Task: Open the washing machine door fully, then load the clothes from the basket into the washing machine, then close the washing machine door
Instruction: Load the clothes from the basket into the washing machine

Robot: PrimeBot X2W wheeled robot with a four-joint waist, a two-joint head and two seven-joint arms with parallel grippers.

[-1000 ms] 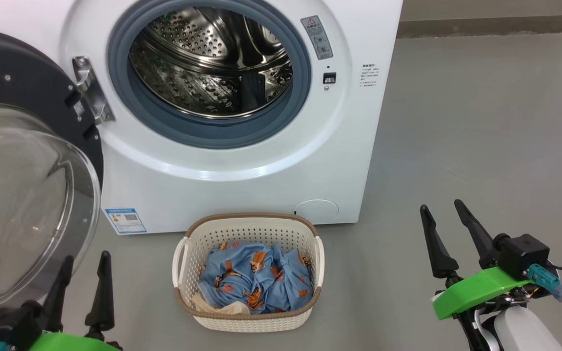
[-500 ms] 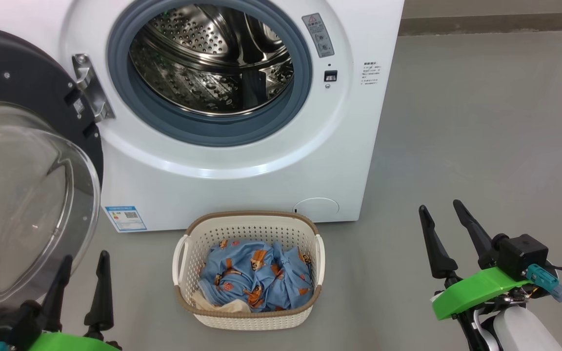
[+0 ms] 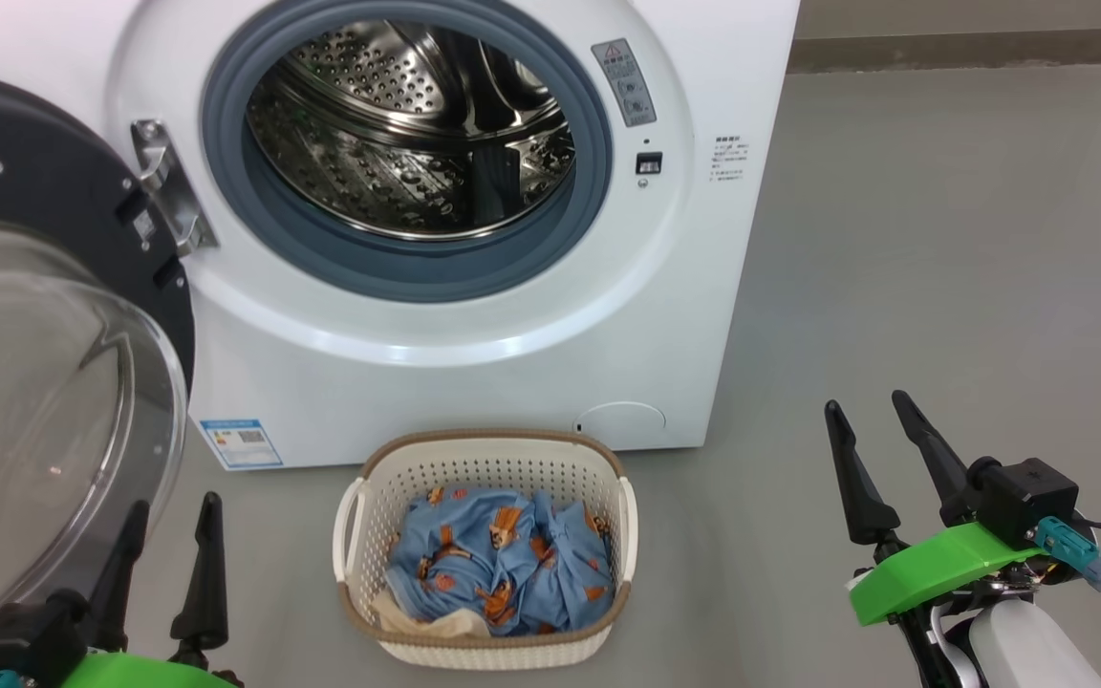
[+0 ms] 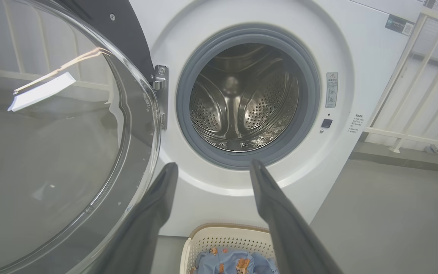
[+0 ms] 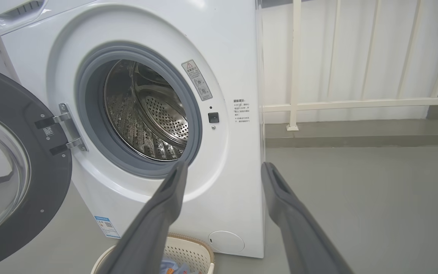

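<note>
The white washing machine (image 3: 684, 315) (image 4: 359, 45) (image 5: 238, 45) stands before me with its steel drum bare. Its door (image 3: 34, 191) (image 4: 51, 144) (image 5: 32, 182), a black ring round a clear glass bowl, hangs swung open to the left. On the floor in front sits the cream basket (image 3: 474, 454) (image 4: 219, 238) (image 5: 188, 251), holding the blue bear-print clothes (image 3: 503, 564) (image 4: 226, 262) and a cream cloth (image 3: 436, 626). My left gripper (image 3: 175, 505) (image 4: 213, 166) is open at the lower left, beside the door glass. At the lower right, my right gripper (image 3: 869, 406) (image 5: 222, 165) is open and holds nothing.
Grey floor (image 3: 942, 239) stretches to the right of the machine. A white railing (image 5: 356, 102) (image 4: 413, 76) runs behind it on that side. A blue label (image 3: 235, 441) marks the machine's lower left front.
The head view has shifted slightly, so the machine and basket sit a little lower in it. Both grippers stay open where they were.
</note>
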